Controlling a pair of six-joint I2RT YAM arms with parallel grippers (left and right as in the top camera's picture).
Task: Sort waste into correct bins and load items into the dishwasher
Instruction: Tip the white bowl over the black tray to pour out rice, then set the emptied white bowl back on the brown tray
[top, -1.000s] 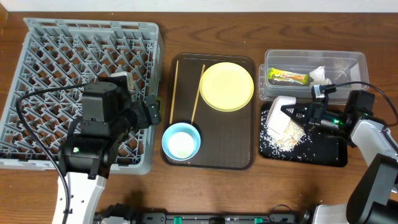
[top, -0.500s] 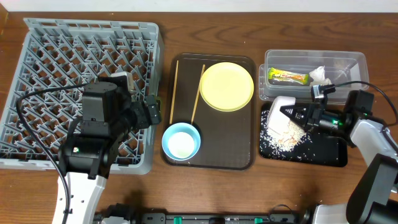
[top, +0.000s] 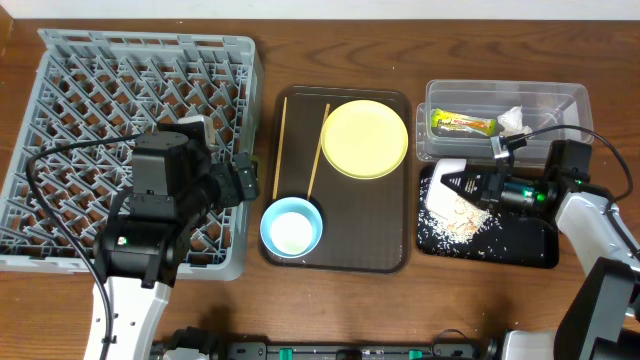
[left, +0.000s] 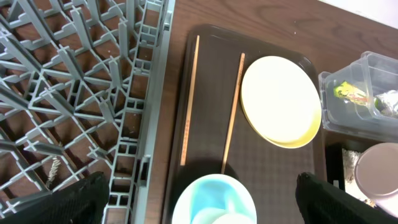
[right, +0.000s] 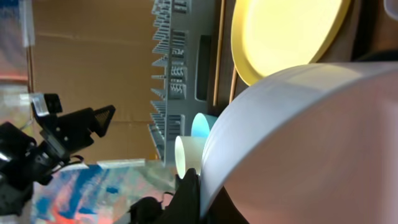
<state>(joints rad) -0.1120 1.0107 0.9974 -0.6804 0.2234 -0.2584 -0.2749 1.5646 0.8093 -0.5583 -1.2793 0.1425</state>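
Right end effector (top: 472, 186) pinches the rim of the tilted white bowl (top: 450, 168) above the black tray (top: 520, 250), at 3 o'clock on the counter (top: 400, 40); grains (top: 455, 218) lie beneath. Left end effector (top: 242, 181) hangs spread over the dish rack (top: 60, 120). Wrapper (top: 463, 124) print is unreadable

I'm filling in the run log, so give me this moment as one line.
right gripper: holds white bowl tipped over black tray | rice: on black tray | left gripper: open, empty, at rack edge
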